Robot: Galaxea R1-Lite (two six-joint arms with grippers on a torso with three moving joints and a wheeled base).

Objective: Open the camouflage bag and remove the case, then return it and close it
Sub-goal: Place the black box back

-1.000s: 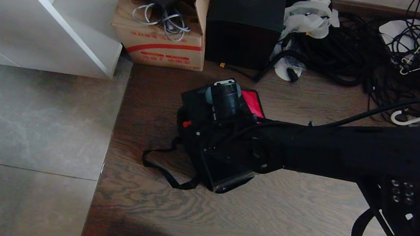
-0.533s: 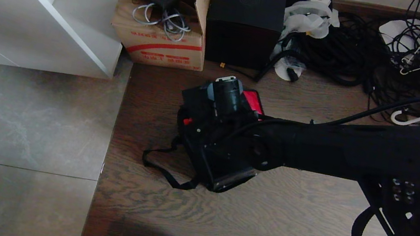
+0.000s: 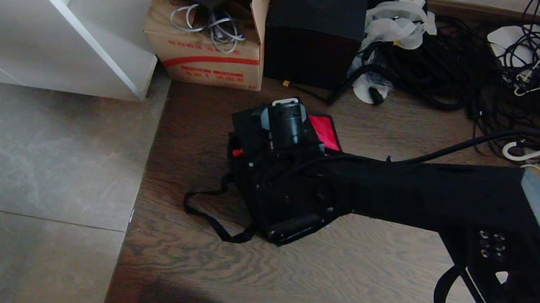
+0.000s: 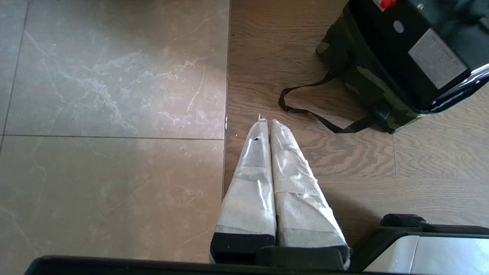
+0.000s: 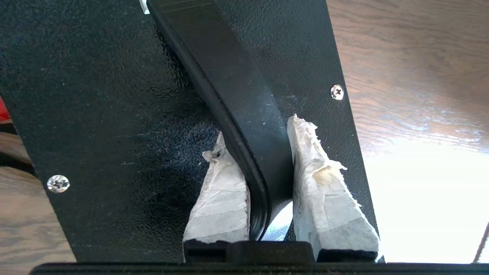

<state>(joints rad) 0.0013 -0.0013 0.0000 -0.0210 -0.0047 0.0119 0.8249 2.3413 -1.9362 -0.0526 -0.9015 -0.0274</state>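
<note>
**A:** Where is the case in relation to the claws?

**B:** The right claw (image 5: 263, 152) is closed around the black handle (image 5: 237, 95) of the case (image 3: 264, 184), one taped finger (image 5: 219, 198) on each side of the strap-like grip. In the head view the right arm reaches in from the right and covers much of the case, which sits in the open camouflage bag (image 4: 366, 84) on the wooden floor (image 3: 333, 296). Whether the case's bottom touches the bag's floor, I cannot tell.

**A:** And the left claw?

**B:** The left claw (image 4: 267, 122) hangs above the floor, its two taped fingers pressed together, gripping nothing, apart from the bag.

**A:** How does the case look?

**B:** Flat, black, with a pebbled hard surface, silver screws near its edges, a small red latch (image 3: 235, 152) and a pale label (image 4: 437, 57) on one face. The bag's red lid lining (image 3: 326, 131) shows behind it, and a black webbing strap (image 3: 213, 219) trails on the floor just beside the bag.
</note>
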